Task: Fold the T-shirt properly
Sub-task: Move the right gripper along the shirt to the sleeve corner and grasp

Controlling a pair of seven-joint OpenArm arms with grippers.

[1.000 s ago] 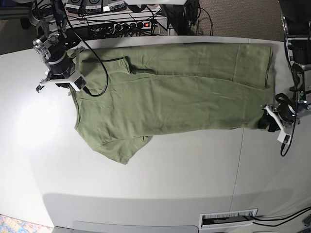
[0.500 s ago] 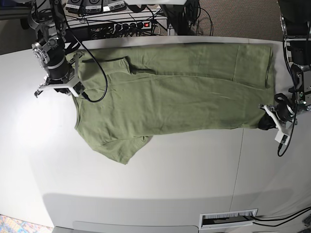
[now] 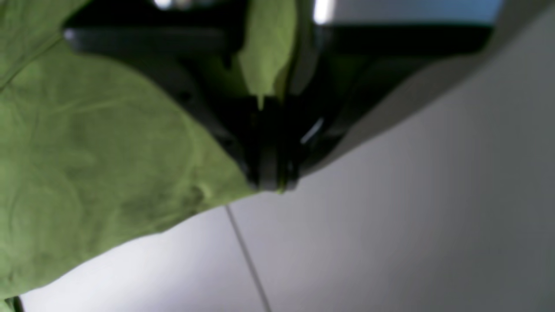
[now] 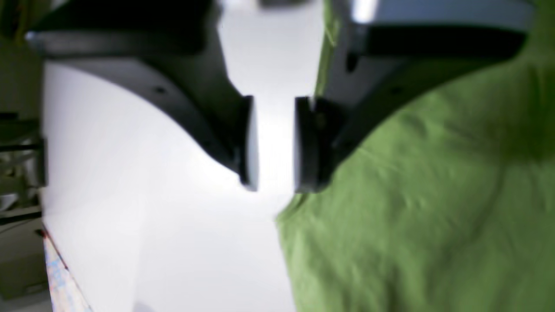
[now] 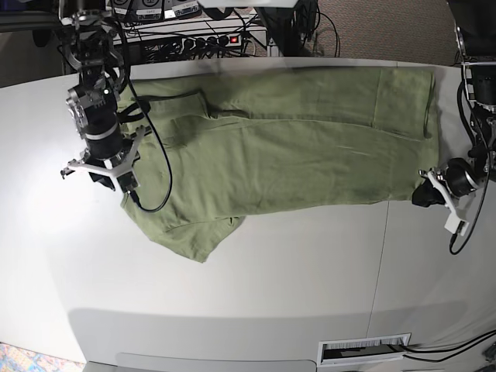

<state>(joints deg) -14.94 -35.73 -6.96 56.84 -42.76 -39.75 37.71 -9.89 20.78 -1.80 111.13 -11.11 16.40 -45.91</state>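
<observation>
The sage-green T-shirt [image 5: 279,155] lies spread flat and wrinkled across the white table [image 5: 271,287], a sleeve pointing toward the front left. My left gripper [image 5: 424,194] is at the shirt's right front corner; in the left wrist view it [image 3: 273,184] is shut on a pinch of the green fabric [image 3: 86,151]. My right gripper [image 5: 108,175] is at the shirt's left edge. In the right wrist view it [image 4: 273,147] is open with a narrow gap, bare table showing between the fingers, and the shirt [image 4: 412,195] lies against the right-hand finger [image 4: 310,147].
A power strip and cables [image 5: 209,39] lie beyond the table's back edge. A white slotted vent [image 5: 364,350] sits at the front edge. A seam [image 5: 381,256] runs across the tabletop on the right.
My right gripper has moved toward the front along the shirt's left edge. My left gripper has stayed at the right front corner, shifting only slightly.
</observation>
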